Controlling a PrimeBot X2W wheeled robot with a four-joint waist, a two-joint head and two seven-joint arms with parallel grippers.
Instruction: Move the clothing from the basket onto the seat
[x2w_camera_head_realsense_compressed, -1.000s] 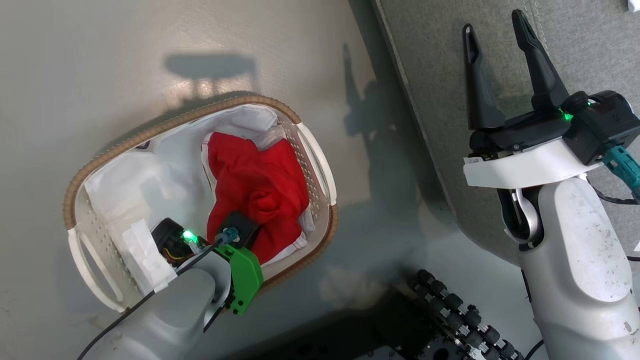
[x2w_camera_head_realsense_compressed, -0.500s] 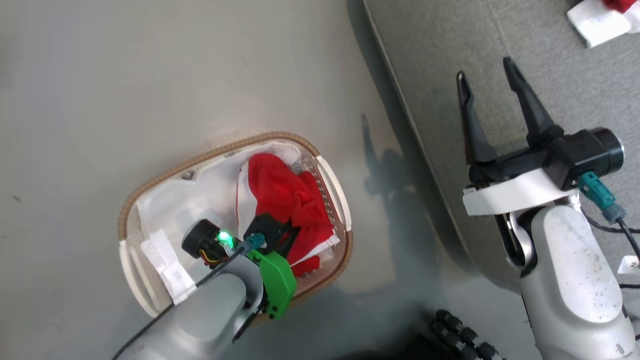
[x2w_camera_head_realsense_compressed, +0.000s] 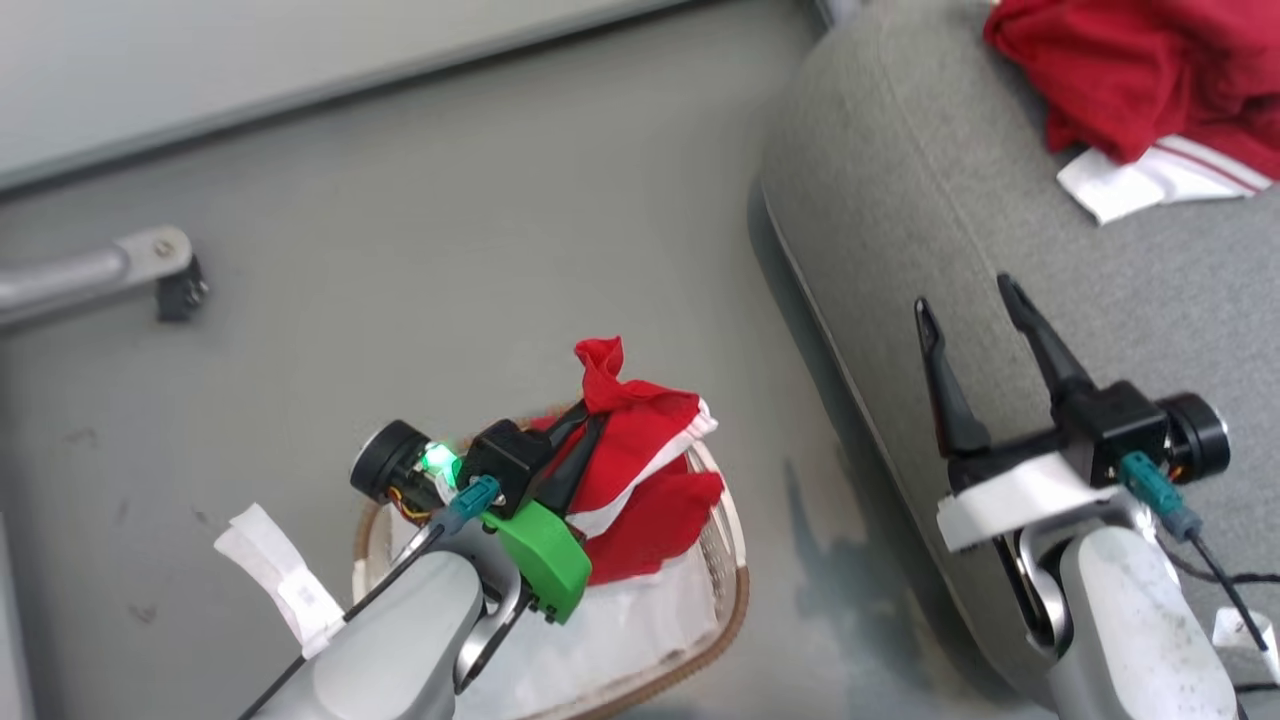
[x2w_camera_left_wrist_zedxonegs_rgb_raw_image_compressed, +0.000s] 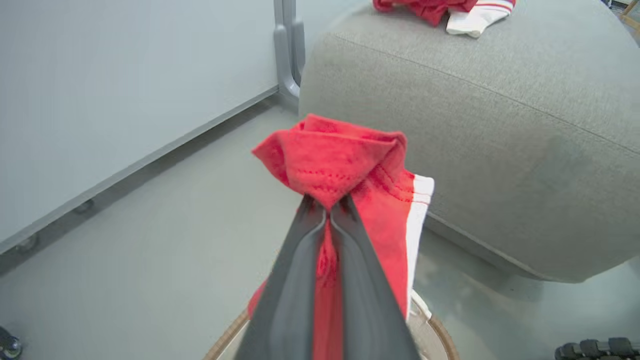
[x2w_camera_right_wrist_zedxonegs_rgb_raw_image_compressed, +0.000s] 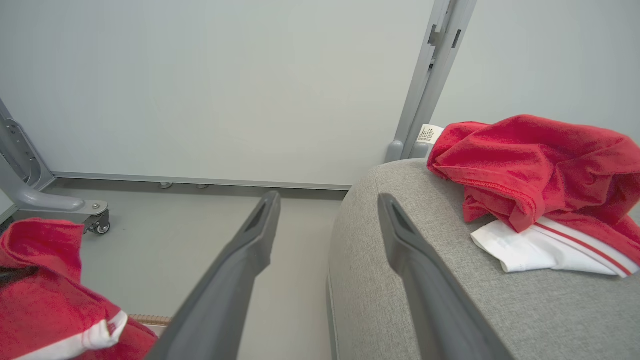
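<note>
Grip: left gripper (x2w_camera_head_realsense_compressed: 592, 418) clamped tight on a bunched fold of red garment (x2w_camera_head_realsense_compressed: 650, 450), which hangs from its tips above the basket (x2w_camera_head_realsense_compressed: 738, 590). Its forearm (x2w_camera_head_realsense_compressed: 400, 640) rises from lower left, fingers (x2w_camera_head_realsense_compressed: 572, 468) angled toward the seat (x2w_camera_head_realsense_compressed: 900, 200). Over the seat's near edge, right gripper (x2w_camera_head_realsense_compressed: 962, 295) spread wide, empty. Farther back a second red garment (x2w_camera_head_realsense_compressed: 1130, 70) lies on the seat; right wrist view reveals its white label (x2w_camera_right_wrist_zedxonegs_rgb_raw_image_compressed: 430, 134).
</note>
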